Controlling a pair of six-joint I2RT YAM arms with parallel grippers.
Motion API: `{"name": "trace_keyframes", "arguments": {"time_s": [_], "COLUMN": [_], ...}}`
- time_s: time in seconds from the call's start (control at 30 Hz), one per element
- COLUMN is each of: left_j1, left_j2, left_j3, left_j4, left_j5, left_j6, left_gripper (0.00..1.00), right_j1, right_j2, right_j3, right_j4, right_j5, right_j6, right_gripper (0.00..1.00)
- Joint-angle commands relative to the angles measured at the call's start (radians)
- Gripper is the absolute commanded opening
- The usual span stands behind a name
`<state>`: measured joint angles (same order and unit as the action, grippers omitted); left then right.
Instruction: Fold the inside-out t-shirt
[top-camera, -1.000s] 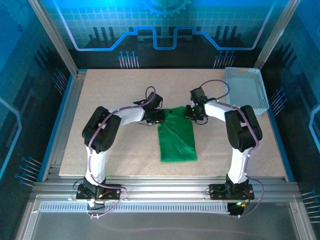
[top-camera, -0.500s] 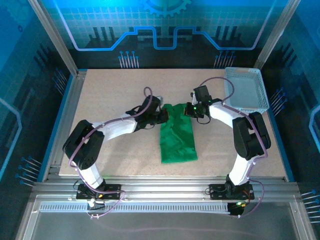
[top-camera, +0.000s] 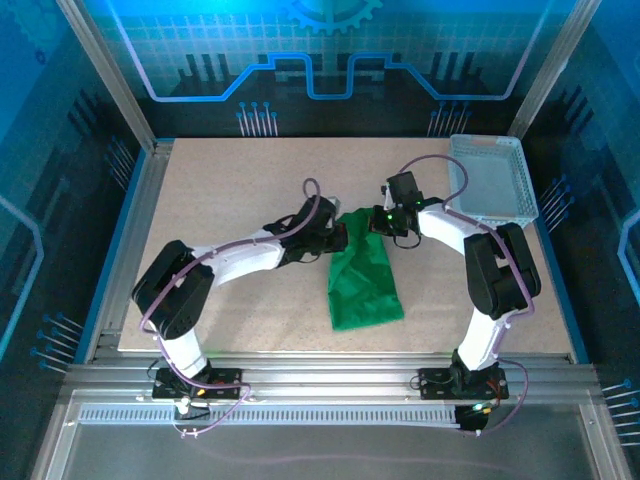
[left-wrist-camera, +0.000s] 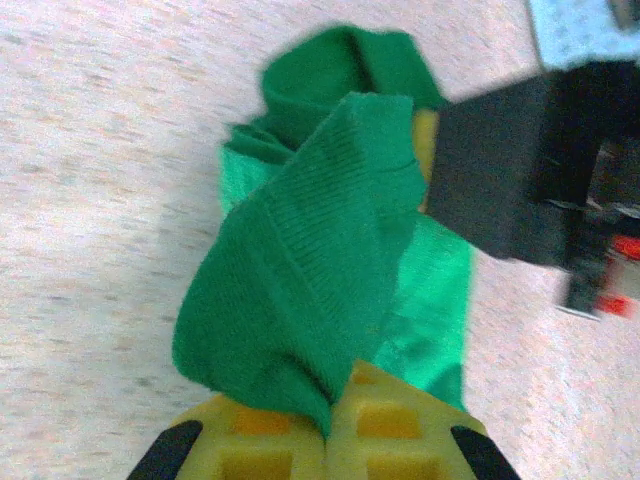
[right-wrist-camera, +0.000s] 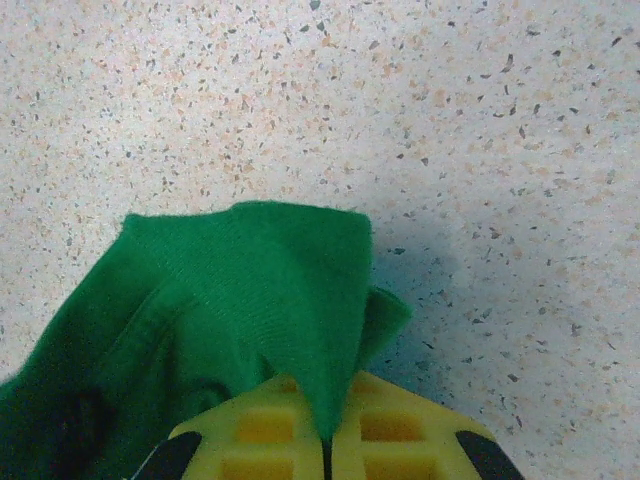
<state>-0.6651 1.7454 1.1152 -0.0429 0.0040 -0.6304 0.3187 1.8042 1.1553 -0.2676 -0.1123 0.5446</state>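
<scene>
T-shirt (top-camera: 366, 285): narrow green strip in the middle of the table (top-camera: 230, 190), long axis far-to-near, near end skewed right. Far edge pinched by left claw (top-camera: 338, 238) and right claw (top-camera: 378, 222), close together. Cloth trails nearward from both.

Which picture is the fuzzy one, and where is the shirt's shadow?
Left wrist view: fuzzy, the table smeared. Right wrist view: sharp speckles, and a soft shadow lies just right of the shirt. Top view: clear, with blue glow on the walls.
</scene>
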Motion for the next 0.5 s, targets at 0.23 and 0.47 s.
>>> {"name": "trace_keyframes", "arguments": {"time_s": [0.23, 0.47], "left_j1": [0.255, 0.317], "left_j2": [-0.054, -0.069], "left_j3": [0.120, 0.296], "left_j4": [0.033, 0.013], "left_j5": [0.144, 0.218], "left_j6": [0.016, 0.079], "left_gripper": [0.00, 0.00], "right_j1": [-0.088, -0.114], "right_j2": [-0.064, -0.051], "right_j3": [0.220, 0.424], "right_j4": [0.061, 0.061], "right_j5": [-0.217, -0.275], "right_j6": [-0.009, -0.014], "right_gripper": [0.00, 0.00]}}
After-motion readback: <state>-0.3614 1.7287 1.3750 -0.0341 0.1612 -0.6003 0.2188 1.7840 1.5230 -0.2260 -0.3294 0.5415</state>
